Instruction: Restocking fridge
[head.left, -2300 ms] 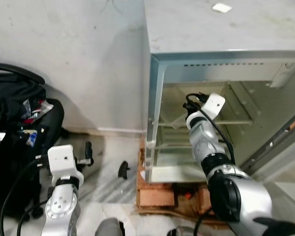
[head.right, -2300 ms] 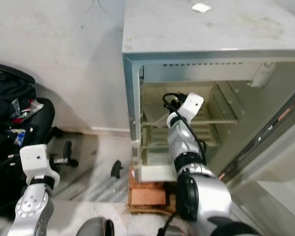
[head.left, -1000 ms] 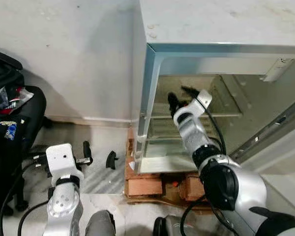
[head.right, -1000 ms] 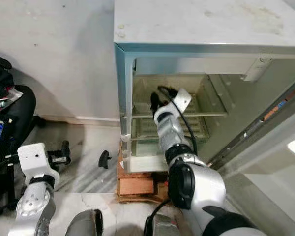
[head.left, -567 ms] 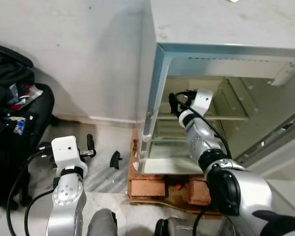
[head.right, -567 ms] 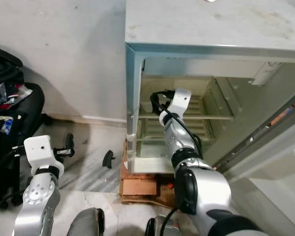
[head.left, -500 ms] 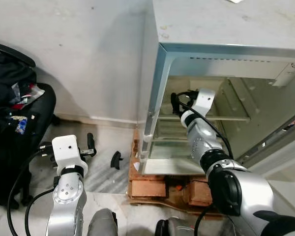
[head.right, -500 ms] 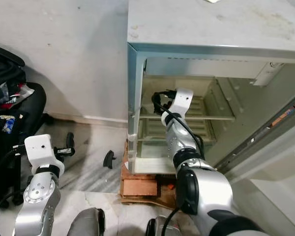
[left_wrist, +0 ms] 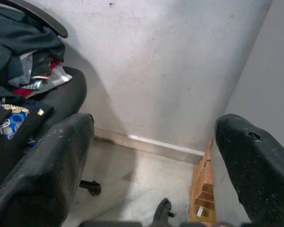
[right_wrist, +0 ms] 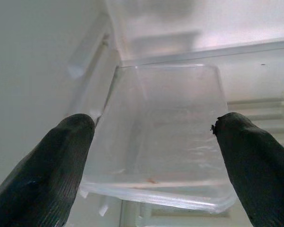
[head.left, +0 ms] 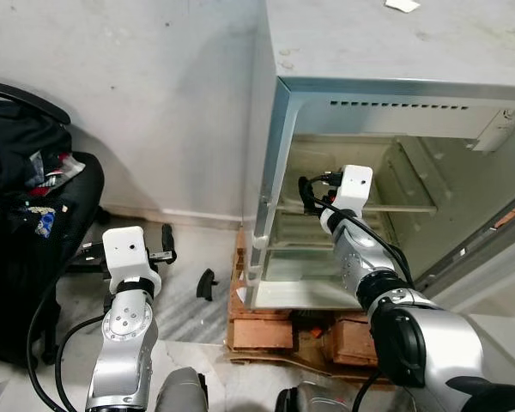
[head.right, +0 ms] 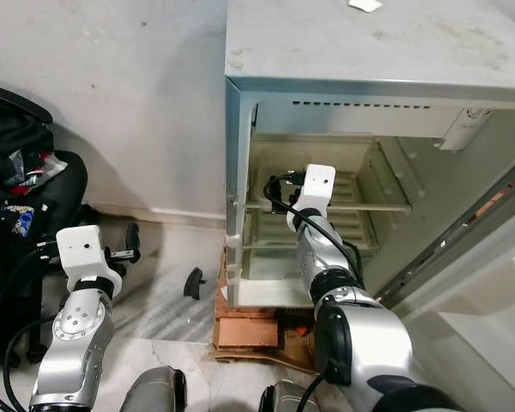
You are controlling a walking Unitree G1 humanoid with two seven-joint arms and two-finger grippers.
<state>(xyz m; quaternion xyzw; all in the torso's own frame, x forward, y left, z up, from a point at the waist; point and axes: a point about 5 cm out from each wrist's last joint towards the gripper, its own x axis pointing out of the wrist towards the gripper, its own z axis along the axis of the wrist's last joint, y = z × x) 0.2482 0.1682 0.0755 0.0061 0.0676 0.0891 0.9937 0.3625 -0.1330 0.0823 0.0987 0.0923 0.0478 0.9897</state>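
Note:
The small fridge [head.left: 279, 154] stands open, its pale inside showing a wire shelf [head.left: 399, 206]. My right gripper [head.left: 310, 190] reaches in at the left side of that shelf level. In the right wrist view it [right_wrist: 151, 124] is open with nothing between its fingers [right_wrist: 61, 156], facing a clear plastic tray [right_wrist: 168, 146]. My left gripper [left_wrist: 156, 125] is held low on the left, outside the fridge. It is open and holds nothing, facing the wall and floor beside the fridge.
The fridge rests on bricks [head.left: 262, 330]. Its door [head.left: 485, 249] hangs open at the right. A black office chair [head.left: 34, 215] piled with clothes stands at the left. A small black part [head.left: 206, 281] lies on the marble floor. A white scrap [head.left: 402, 5] lies on the fridge top.
The camera has barely moved, so the whole scene has shifted only slightly. My right gripper has stayed inside the fridge at shelf height. My left arm has stayed at about the same height.

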